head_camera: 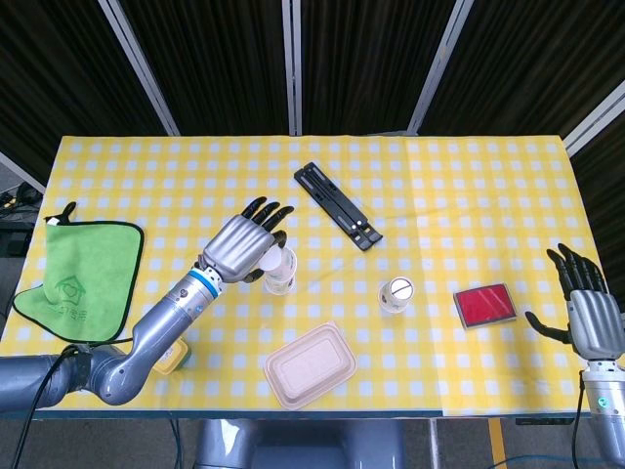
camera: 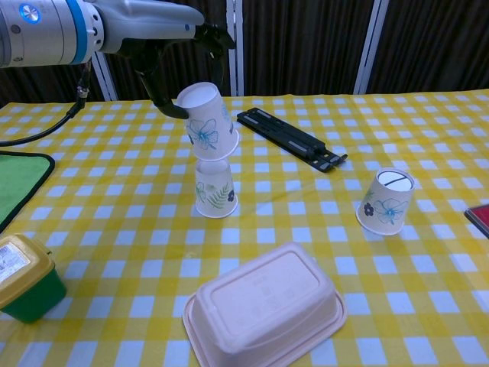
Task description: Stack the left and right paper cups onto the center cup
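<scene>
red case [camera: 479, 218] cut by frame edge

Tilted cup [camera: 206, 122] atop center cup [camera: 215, 192]
</scene>
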Controlling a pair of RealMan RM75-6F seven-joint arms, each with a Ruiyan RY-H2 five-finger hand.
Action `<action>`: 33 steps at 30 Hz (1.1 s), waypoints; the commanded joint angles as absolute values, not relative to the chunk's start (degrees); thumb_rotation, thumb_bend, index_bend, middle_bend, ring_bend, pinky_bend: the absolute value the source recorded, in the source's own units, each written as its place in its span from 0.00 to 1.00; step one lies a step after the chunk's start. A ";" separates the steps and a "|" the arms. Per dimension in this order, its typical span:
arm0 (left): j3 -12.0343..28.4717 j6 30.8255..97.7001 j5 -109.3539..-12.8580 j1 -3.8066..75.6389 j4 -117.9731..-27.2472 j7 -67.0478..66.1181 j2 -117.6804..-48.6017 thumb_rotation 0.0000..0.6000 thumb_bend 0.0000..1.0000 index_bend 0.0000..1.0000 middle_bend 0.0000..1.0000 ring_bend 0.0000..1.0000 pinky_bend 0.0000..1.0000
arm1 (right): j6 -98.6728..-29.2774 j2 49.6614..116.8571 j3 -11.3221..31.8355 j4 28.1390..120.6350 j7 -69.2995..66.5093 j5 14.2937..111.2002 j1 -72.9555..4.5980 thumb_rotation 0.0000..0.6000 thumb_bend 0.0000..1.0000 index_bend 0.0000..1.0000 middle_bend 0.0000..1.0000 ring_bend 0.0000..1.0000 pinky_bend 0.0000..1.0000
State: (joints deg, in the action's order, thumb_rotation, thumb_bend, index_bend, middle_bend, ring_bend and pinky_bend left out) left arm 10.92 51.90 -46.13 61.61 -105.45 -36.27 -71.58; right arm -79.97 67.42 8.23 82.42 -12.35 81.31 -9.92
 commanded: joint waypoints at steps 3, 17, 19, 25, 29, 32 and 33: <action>9.58 51.62 -43.26 62.86 -105.20 -38.20 -71.90 1.00 0.38 0.42 0.00 0.00 0.00 | -79.98 67.37 8.17 82.48 -12.51 81.43 -9.93 1.00 0.12 0.00 0.00 0.00 0.00; 7.65 50.99 -36.00 67.24 -96.13 -40.87 -80.77 1.00 0.38 0.41 0.00 0.00 0.00 | -80.62 66.81 7.77 83.50 -12.33 82.22 -9.62 1.00 0.12 0.00 0.00 0.00 0.00; 7.43 51.23 -35.81 67.50 -94.33 -40.86 -82.62 1.00 0.37 0.36 0.00 0.00 0.00 | -80.58 66.74 7.67 83.64 -12.25 82.32 -9.62 1.00 0.12 0.00 0.00 0.00 0.00; 6.39 52.83 -36.04 66.80 -94.50 -40.68 -82.92 1.00 0.23 0.01 0.00 0.00 0.00 | -78.82 66.49 7.57 83.84 -10.97 80.70 -9.77 1.00 0.12 0.00 0.00 0.00 0.00; 5.74 59.41 -41.38 61.47 -98.58 -35.43 -80.58 1.00 0.22 0.00 0.00 0.00 0.00 | -78.38 66.59 7.94 83.96 -9.83 79.52 -9.84 1.00 0.12 0.00 0.00 0.00 0.00; 3.35 65.87 -48.47 55.88 -101.63 -31.64 -77.81 1.00 0.22 0.00 0.00 0.00 0.00 | -78.50 66.90 8.22 83.80 -9.29 79.07 -9.85 1.00 0.12 0.00 0.00 0.00 0.00; 2.93 66.86 -49.64 55.01 -101.99 -31.16 -77.43 1.00 0.22 0.00 0.00 0.00 0.00 | -78.53 66.99 8.25 83.75 -9.17 79.02 -9.85 1.00 0.12 0.00 0.00 0.00 0.00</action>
State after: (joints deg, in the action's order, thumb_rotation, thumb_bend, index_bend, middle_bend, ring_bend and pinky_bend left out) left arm 4.94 61.60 -44.18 59.75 -98.96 -34.81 -80.01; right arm -78.50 66.94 8.21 83.79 -9.22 79.06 -9.85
